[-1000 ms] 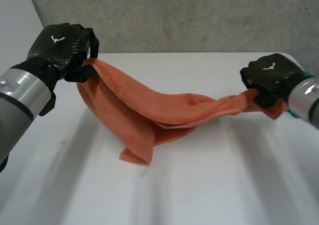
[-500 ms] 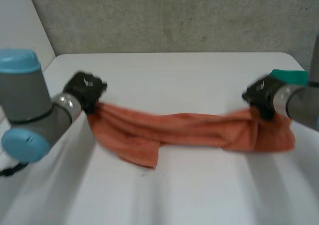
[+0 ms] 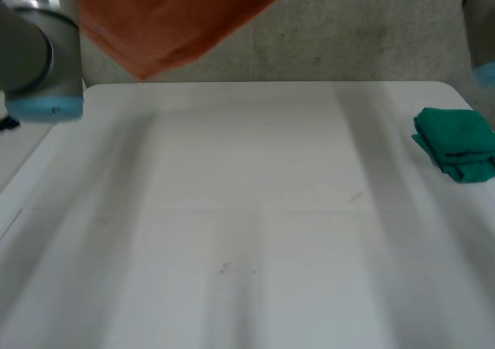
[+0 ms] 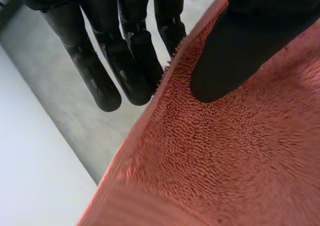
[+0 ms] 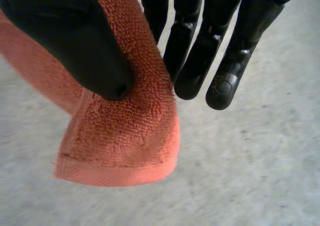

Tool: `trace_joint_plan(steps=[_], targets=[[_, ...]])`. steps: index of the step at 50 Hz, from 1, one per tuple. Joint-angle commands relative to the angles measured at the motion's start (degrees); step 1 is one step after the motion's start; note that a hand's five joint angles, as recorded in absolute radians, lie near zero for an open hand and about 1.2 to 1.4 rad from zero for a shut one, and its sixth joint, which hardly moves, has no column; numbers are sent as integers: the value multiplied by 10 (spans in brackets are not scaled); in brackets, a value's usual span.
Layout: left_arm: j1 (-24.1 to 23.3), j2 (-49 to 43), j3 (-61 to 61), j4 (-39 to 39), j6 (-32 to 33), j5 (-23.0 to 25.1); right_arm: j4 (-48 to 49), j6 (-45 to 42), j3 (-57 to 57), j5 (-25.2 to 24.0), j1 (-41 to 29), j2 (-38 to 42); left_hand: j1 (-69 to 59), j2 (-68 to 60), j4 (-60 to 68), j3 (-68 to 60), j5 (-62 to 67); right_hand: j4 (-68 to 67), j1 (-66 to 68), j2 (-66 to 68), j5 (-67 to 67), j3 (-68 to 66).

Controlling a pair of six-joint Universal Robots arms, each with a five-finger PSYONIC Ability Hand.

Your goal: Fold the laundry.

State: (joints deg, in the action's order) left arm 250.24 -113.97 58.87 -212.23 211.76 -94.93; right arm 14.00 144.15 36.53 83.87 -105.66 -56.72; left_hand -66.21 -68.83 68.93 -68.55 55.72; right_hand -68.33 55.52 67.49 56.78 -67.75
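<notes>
White table (image 3: 247, 233), orange towel (image 3: 170, 16) held high above its far edge, left hand (image 4: 235, 50) pinching a towel edge between thumb and fingers, right hand (image 5: 70, 40) pinching a hemmed corner, folded green cloth (image 3: 456, 144) at the table's right side.

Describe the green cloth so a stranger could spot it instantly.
Look at the white table, then along its right edge toward the far corner. The green cloth lies there, folded into a small bundle. The only other fabric, the orange towel, hangs in the air instead.
</notes>
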Motion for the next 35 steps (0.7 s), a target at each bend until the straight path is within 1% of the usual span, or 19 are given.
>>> trace_joint_plan(steps=[1,5,6,10,14,18,19,20,21,23,24,27,28,31,32,35], targets=[[-2,-1,151,4,3,20,-74,-3,123,-58,1,28,-138,-112,111,-115,143,-117,245,125,132,-123],[-10,-47,195,9,3,22,-108,-1,169,-75,0,65,-138,-112,111,-115,143,-117,245,125,132,-123],[-17,-73,205,14,4,22,-114,0,176,-76,0,75,-138,-112,111,-115,143,-117,245,125,132,-123],[-35,-116,227,20,3,20,-137,-4,200,-74,0,123,-138,-112,111,-115,143,-117,245,125,132,-123],[-43,-122,254,44,5,20,-174,-13,212,-71,1,151,-138,-112,111,-115,143,-117,245,125,132,-123],[-44,-114,272,67,3,20,-220,-19,220,-65,7,144,-138,-112,111,-115,143,-117,245,125,132,-123],[-43,-108,275,72,3,20,-227,-13,223,-64,8,142,-138,-112,111,-115,143,-41,169,49,56,-47],[-42,-101,279,74,3,20,-237,-9,231,-63,9,132,-138,-112,111,-115,143,198,-70,-190,-183,192],[-42,-92,283,77,2,20,-240,-7,239,-64,9,125,-138,-112,111,-115,143,312,-184,-304,-297,306],[-41,-65,293,80,-2,21,-244,-3,259,-64,8,105,-138,-112,111,-115,143,456,-328,-447,-440,450],[-41,-57,296,80,-3,21,-240,4,282,-67,7,83,-138,-112,111,-115,143,483,-355,-475,-467,477],[-40,-28,311,80,-3,22,-230,24,317,-67,7,53,-138,-112,111,-115,143,518,-390,-510,-503,513],[-40,-21,314,80,-4,21,-219,45,339,-67,7,35,-138,-112,111,-115,143,550,-422,-542,-535,544],[-40,8,324,80,-5,21,-199,83,375,-67,7,10,-138,-112,111,-115,143,556,-427,-547,-540,550],[-40,14,327,80,-5,21,-184,112,400,-67,7,-8,-138,-112,111,-115,143,556,-427,-547,-540,550],[-41,34,336,80,-5,21,-166,144,432,-70,10,-31,-138,-112,111,-115,143,549,-421,-540,-533,543]])
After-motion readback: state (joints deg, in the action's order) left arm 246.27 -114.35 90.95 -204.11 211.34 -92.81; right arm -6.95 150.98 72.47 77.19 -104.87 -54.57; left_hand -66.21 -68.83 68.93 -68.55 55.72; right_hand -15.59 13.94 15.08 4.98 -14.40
